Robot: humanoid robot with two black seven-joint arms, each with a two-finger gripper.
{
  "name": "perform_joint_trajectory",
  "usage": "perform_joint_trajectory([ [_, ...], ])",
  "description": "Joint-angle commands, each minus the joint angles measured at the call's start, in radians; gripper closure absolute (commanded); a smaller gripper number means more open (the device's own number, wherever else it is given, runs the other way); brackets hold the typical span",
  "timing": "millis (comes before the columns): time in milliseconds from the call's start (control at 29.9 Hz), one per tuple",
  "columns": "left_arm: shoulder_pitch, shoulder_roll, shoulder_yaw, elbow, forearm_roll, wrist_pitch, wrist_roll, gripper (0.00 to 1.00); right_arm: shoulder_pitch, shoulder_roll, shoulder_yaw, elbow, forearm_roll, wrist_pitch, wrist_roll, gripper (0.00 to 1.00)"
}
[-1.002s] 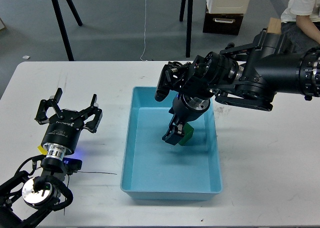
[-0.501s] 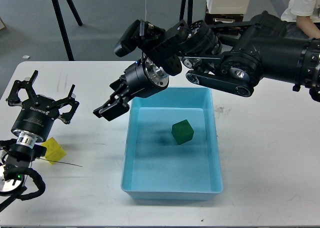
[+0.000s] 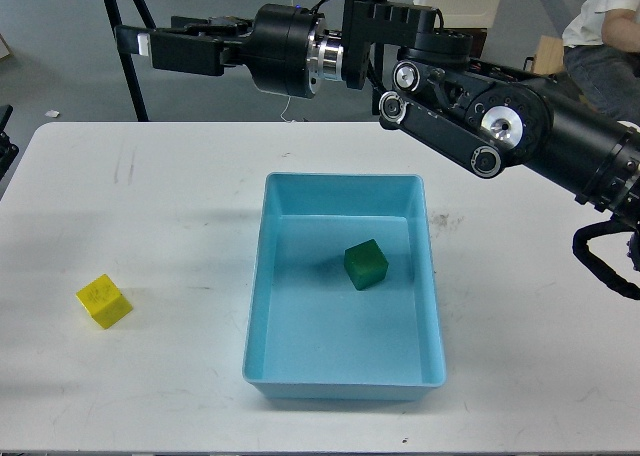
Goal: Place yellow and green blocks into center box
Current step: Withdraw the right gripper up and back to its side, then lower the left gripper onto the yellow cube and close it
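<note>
While one green block sits in box; one yellow block on table

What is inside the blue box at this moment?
Inside the blue box lies only one green block, resting on its floor toward the far right side. The whole floor is visible; nothing covers it. The yellow block is outside, on the table at the left.

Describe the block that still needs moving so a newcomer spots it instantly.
On the white table, look left of the light blue box. The yellow block sits alone there on the bare surface; the only other block, green, lies inside the box.
</note>
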State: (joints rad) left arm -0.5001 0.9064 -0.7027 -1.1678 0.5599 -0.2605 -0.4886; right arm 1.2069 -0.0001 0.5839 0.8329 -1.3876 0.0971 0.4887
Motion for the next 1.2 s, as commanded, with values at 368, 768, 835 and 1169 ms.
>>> perform_joint_trajectory([
  [368,-0.083,0.123,0.005,-0.032,1.036,-0.003,0.000,0.01,-0.326,-0.009,0.375,0.244,0.349,-0.014,-0.171,0.01],
  [768,-0.098,0.160,0.040,-0.167,1.549,-0.020,0.000,0.00,-0.676,-0.190,0.566,0.541,0.427,-0.037,-0.197,0.01],
  [835,-0.106,0.161,0.060,-0.187,1.583,-0.034,0.000,0.00,-0.748,-0.201,0.611,0.578,0.427,-0.051,-0.197,0.01],
  [1169,-0.239,0.150,0.276,-0.228,1.622,-0.228,0.000,0.01,-1.075,-0.201,0.775,0.715,0.486,-0.059,-0.208,0.01],
])
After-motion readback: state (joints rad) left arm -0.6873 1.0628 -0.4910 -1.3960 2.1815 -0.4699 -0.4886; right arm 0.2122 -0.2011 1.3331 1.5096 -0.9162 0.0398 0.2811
